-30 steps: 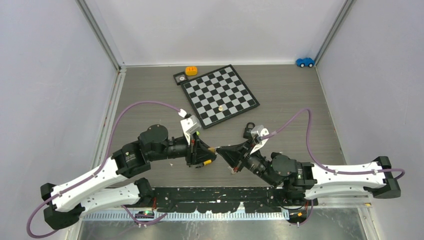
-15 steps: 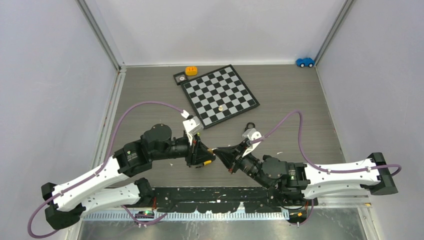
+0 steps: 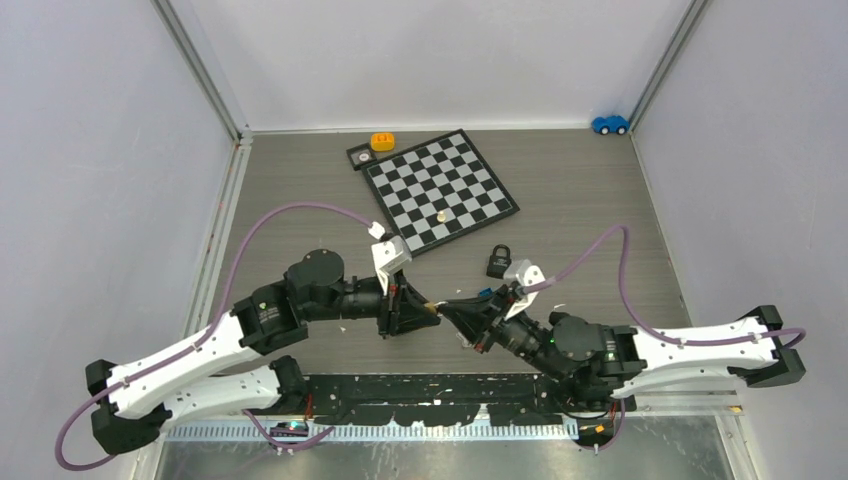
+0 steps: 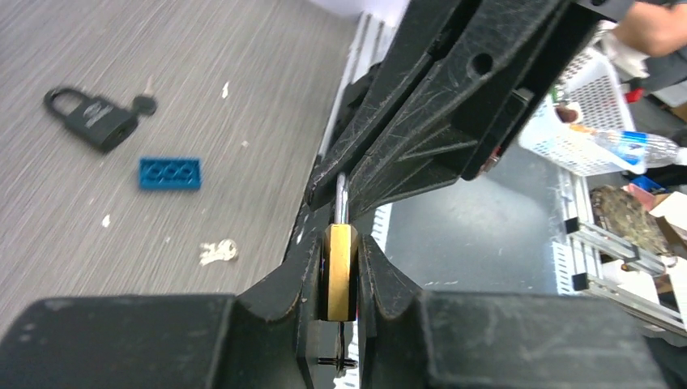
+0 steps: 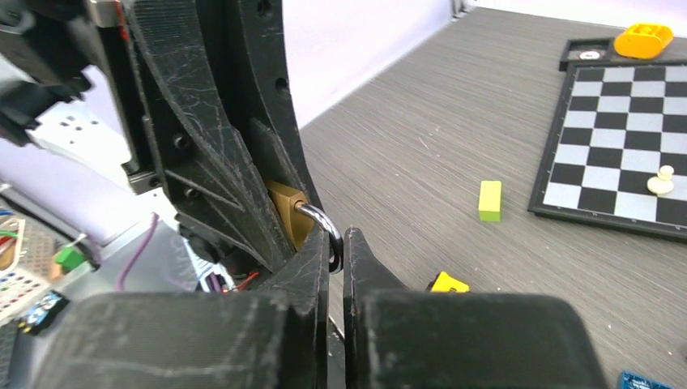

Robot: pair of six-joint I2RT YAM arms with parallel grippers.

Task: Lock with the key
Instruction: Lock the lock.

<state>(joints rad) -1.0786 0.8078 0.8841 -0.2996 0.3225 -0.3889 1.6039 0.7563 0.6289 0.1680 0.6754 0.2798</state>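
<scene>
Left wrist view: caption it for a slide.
Left gripper clamps a brass padlock, right gripper pinches its shackle, silvery keys lie on the table beyond.

The left arm (image 3: 190, 365) and right arm (image 3: 690, 350) pair white shell links with round black joint housings. A purple cable (image 3: 262, 222) loops to each wrist. The left claw (image 4: 340, 271) and right claw (image 5: 336, 253) are scuffed black plastic with triangular ribs.

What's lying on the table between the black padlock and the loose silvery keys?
A blue brick, roughly midway between the black padlock and the silvery keys, touching neither. The left wrist view shows it.
</scene>
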